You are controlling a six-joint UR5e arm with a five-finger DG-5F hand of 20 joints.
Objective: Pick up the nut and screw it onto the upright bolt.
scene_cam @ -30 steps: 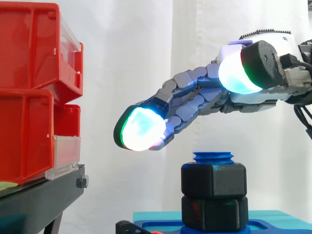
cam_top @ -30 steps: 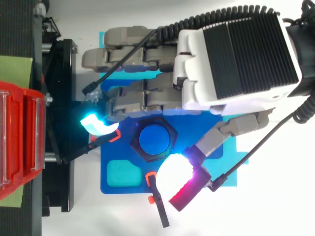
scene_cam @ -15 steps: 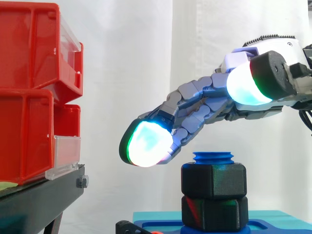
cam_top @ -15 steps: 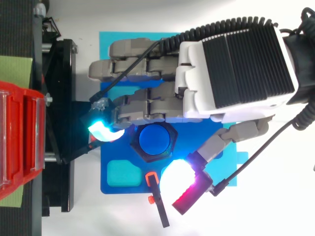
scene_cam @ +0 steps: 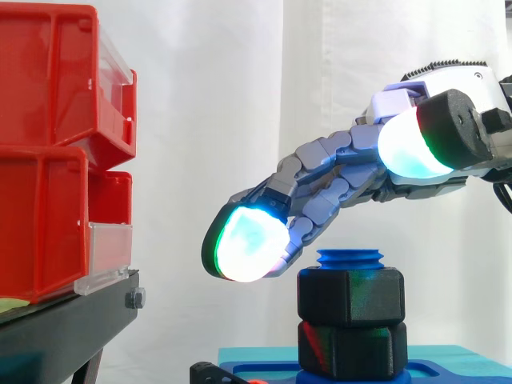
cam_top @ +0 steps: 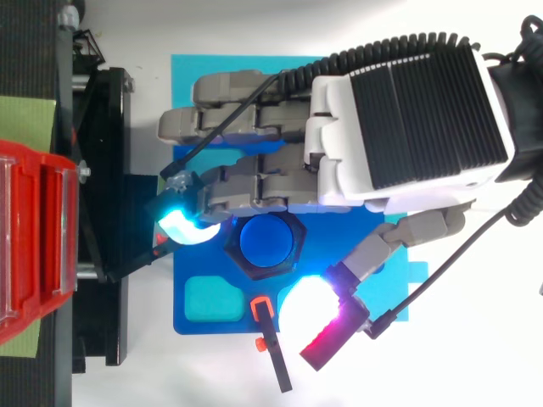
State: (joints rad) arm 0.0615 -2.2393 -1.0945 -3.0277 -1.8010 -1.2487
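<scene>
A blue upright bolt (scene_cam: 350, 258) stands on a blue plate (cam_top: 191, 322). Two black hex nuts are stacked on it, the upper nut (scene_cam: 350, 296) just under the exposed thread and the lower nut (scene_cam: 350, 350) at the plate. From above, the bolt's top (cam_top: 265, 242) shows inside the black nut (cam_top: 293, 259). My hand (cam_top: 407, 110) reaches in from the right with its fingers stretched out over the bolt, open and holding nothing. A glowing fingertip (scene_cam: 244, 244) hangs left of the upper nut, slightly above it. The thumb pad (cam_top: 310, 301) glows on the bolt's other side, apart from the nut.
Red bins (scene_cam: 56, 152) stand stacked on a black stand (scene_cam: 64, 324) at the left, close to the fingertips. The blue plate lies on a cyan base (cam_top: 191, 68) and has a teal recess (cam_top: 208, 297). A black bar with an orange clip (cam_top: 270, 339) lies at the plate's edge.
The hand has sunk lower, bringing the glowing fingertip down near the level of the bolt's top and slightly right. The nuts and bolt have not moved.
</scene>
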